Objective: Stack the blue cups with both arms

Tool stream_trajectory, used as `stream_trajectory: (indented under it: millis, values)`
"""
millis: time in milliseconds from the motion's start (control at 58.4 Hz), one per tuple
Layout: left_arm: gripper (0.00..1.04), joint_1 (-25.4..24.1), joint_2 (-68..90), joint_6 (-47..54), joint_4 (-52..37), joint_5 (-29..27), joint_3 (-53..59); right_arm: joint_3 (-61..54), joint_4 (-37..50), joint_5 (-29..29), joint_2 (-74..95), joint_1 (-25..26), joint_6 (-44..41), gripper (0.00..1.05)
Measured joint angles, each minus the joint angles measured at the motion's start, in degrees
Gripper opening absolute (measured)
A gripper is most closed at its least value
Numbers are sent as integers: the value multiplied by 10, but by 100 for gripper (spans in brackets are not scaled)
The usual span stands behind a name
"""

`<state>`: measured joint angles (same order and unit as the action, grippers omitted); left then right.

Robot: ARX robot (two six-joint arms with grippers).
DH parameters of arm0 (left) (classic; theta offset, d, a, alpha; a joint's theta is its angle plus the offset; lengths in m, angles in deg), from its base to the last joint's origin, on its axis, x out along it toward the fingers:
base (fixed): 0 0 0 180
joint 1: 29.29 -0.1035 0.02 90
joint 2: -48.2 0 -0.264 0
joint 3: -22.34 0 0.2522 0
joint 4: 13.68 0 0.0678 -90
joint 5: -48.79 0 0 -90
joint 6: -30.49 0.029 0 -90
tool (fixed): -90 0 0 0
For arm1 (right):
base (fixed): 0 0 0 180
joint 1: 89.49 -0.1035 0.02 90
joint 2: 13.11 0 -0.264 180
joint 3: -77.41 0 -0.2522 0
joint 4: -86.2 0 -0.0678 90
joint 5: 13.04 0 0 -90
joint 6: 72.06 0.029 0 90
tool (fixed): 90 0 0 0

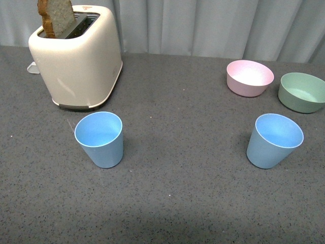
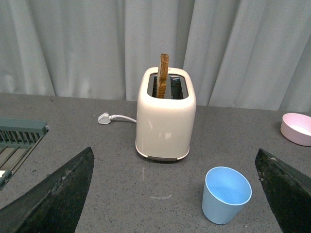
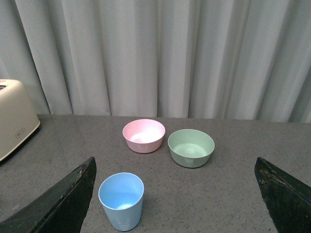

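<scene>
Two light blue cups stand upright and empty on the dark grey table. The left cup is in front of the toaster; it also shows in the left wrist view. The right cup stands below the bowls; it also shows in the right wrist view. Neither arm shows in the front view. My left gripper is open and empty, with the left cup ahead between its black fingers. My right gripper is open and empty, with the right cup ahead near one finger.
A cream toaster with a slice of bread stands at the back left, its white plug lying beside it. A pink bowl and a green bowl sit at the back right. A grey rack lies at the far left.
</scene>
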<state>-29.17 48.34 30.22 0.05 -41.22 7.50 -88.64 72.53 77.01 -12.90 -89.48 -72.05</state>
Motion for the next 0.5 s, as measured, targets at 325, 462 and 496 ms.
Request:
stream_trajectory:
  millis: [325,462,496]
  values:
    - [98,0,0,0,0,0,0,0,0,0,0,0,0,95]
    - [98,0,0,0,0,0,0,0,0,0,0,0,0,95]
    - [98,0,0,0,0,0,0,0,0,0,0,0,0,95]
